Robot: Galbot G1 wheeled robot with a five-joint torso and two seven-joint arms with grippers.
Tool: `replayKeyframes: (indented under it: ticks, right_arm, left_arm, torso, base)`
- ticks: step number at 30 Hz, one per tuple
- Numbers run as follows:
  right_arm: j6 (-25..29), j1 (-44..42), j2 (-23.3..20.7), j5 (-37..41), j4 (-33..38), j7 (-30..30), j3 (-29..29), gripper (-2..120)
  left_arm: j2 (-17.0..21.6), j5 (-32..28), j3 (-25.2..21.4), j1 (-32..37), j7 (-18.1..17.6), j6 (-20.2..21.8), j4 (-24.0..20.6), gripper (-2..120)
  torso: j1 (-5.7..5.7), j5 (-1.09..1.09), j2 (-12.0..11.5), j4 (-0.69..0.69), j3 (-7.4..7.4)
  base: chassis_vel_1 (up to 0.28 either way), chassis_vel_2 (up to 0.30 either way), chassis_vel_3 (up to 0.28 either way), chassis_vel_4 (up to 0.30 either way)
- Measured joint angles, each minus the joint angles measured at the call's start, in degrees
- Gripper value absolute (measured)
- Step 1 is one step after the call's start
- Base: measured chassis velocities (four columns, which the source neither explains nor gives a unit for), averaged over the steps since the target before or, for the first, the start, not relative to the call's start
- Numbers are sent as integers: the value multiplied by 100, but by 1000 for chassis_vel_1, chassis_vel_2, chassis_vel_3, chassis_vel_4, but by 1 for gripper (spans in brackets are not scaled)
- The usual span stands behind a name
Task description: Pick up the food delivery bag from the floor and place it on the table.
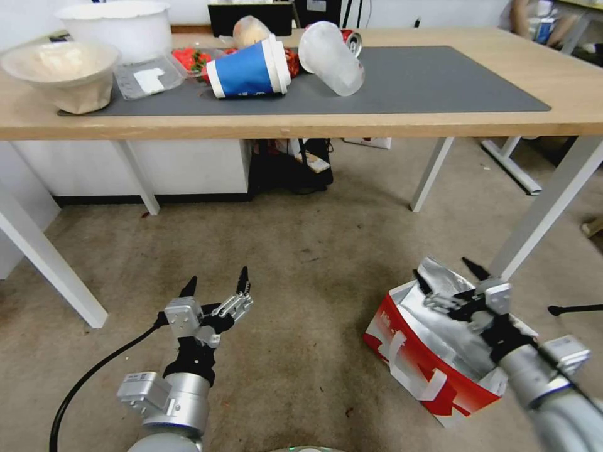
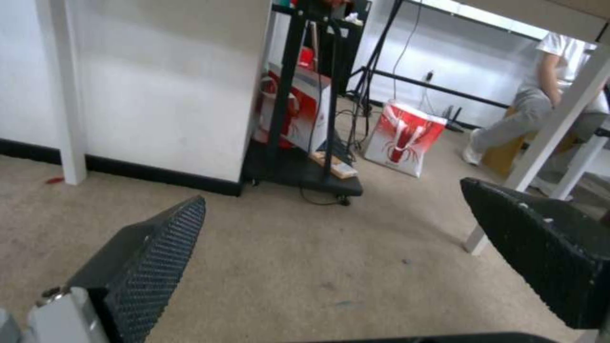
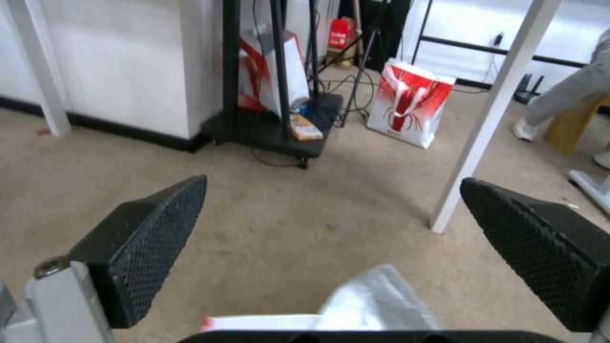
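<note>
Head view, left to right: left gripper hovers low over bare floor, fingers spread, released, holding nothing; food delivery bag stands on the floor to the right, near a white table leg, top open, foil lining showing, white strap handles hanging on its red side; right gripper sits over the bag's open mouth, fingers apart on either side of a raised foil flap, not clenched on anything I can make out; table is behind and above, with a grey mat, a tipped blue cup and a tipped clear cup on it; left wrist view: both pads wide apart over carpet; right wrist view: pads wide apart, the bag's foil flap between and below them.
</note>
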Motion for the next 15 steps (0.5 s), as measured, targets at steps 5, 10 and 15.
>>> replayKeyframes:
  ticks: [5, 10, 15]
  right_arm:
    - [341, 458, -934, 577, -967, -609, 134, 100]
    - [635, 1347, -1851, 816, -2211, -1221, -295, 100]
    - [707, 1823, -2215, 537, -3017, -1372, -749, 100]
  left_arm:
    - [66, -49, 37, -54, -16, -1, 67, 100]
    - [20, -76, -12, -57, -75, -2, 68, 100]
    - [-29, -84, -28, -77, -162, -20, 99, 100]
  torso:
    - [2, -1, 7, 0, 0]
    - [4, -1, 14, 1, 0]
    - [4, -2, 18, -1, 0]
  base:
    - [0, 0, 0, 0]
    - [0, 0, 0, 0]
    - [0, 0, 0, 0]
